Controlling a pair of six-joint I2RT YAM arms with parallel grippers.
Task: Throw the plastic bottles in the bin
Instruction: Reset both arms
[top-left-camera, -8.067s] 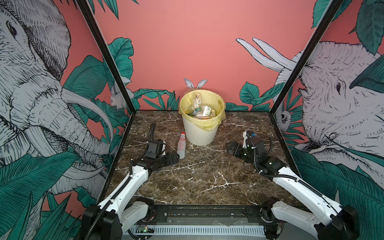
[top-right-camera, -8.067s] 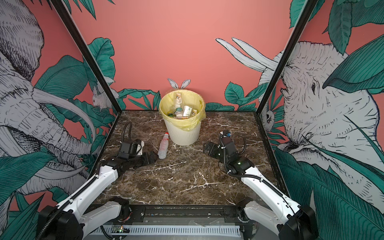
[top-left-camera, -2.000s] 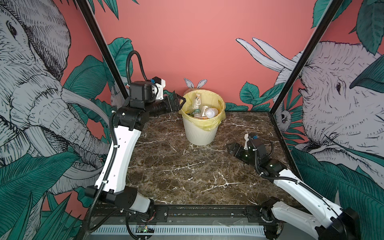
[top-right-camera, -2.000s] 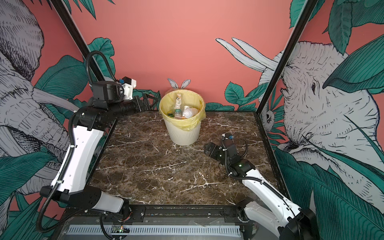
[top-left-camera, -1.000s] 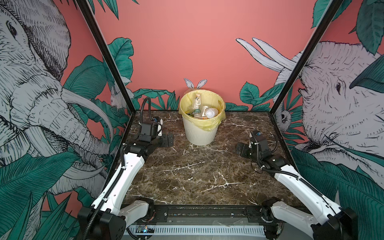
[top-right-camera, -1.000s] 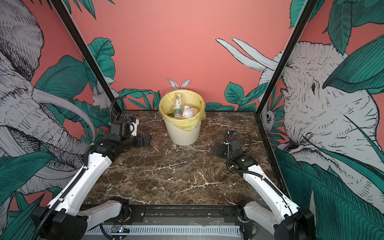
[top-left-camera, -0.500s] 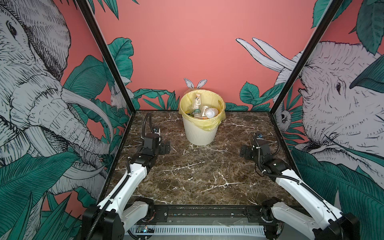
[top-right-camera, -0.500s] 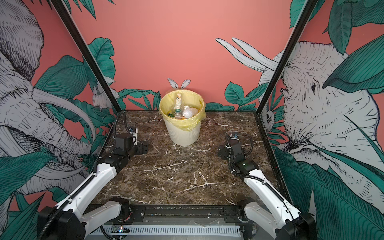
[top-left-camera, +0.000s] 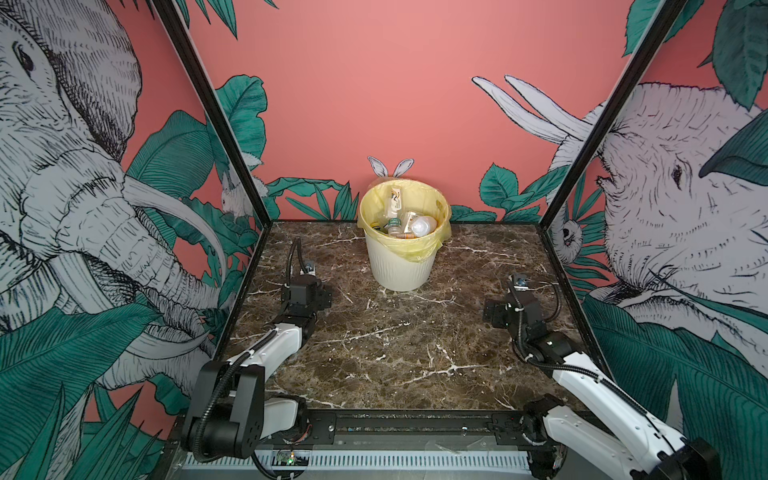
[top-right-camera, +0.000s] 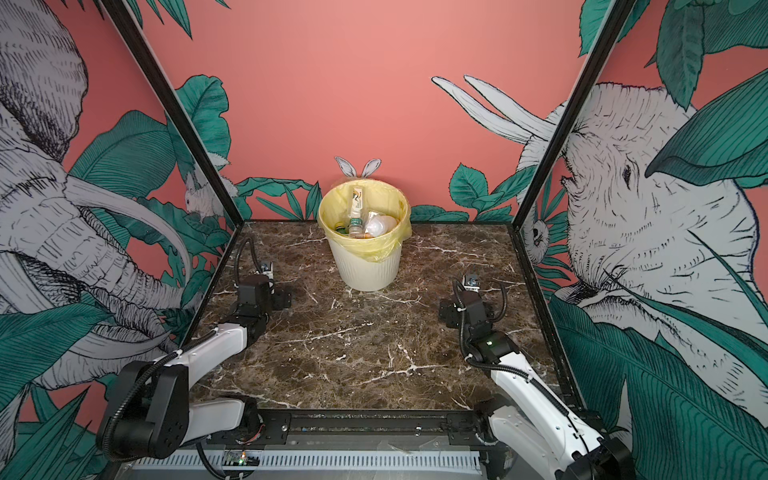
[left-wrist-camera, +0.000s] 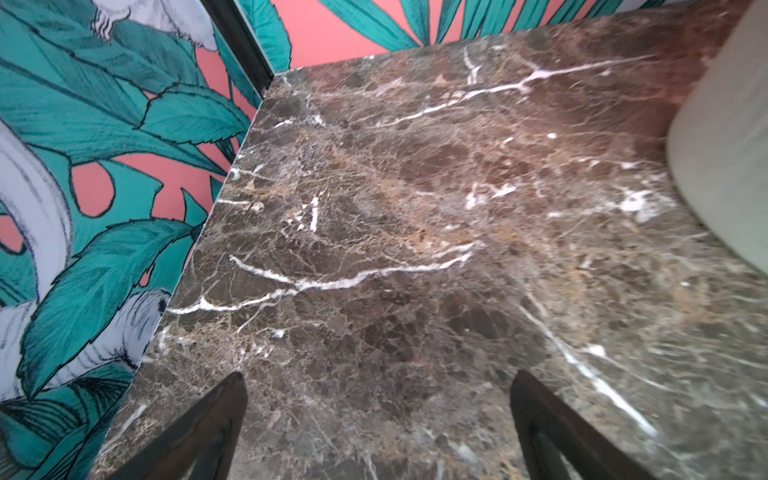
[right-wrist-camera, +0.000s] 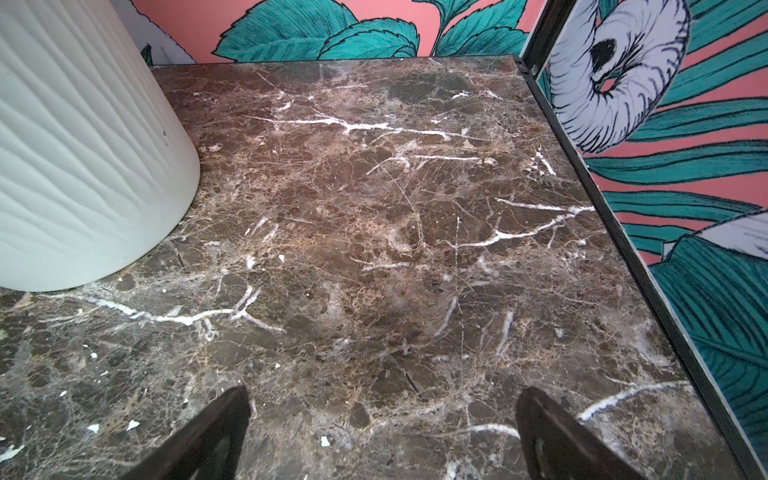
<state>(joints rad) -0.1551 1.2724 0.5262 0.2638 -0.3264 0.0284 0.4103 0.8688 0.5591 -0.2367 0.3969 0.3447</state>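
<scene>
Left gripper (left-wrist-camera: 378, 374): jaws wide, holding nothing, low over the marble table (top-left-camera: 395, 353). Right gripper (right-wrist-camera: 382, 390): same, wide and holding nothing. Bin (top-left-camera: 399, 270) upright at back centre, between the arms. Plastic bottles (top-left-camera: 394, 208) piled inside it.

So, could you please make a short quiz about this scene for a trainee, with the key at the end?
1. True or false: a bottle lies on the table beside the bin.
2. The left fingers and the right fingers are: A) both shut on bottles; B) both open, holding nothing; C) one open, one shut.
3. Fill in: the plastic bottles lie inside the bin, which is lined with a pale ___ bag.
Key: 1 false; 2 B; 3 yellow.
</scene>
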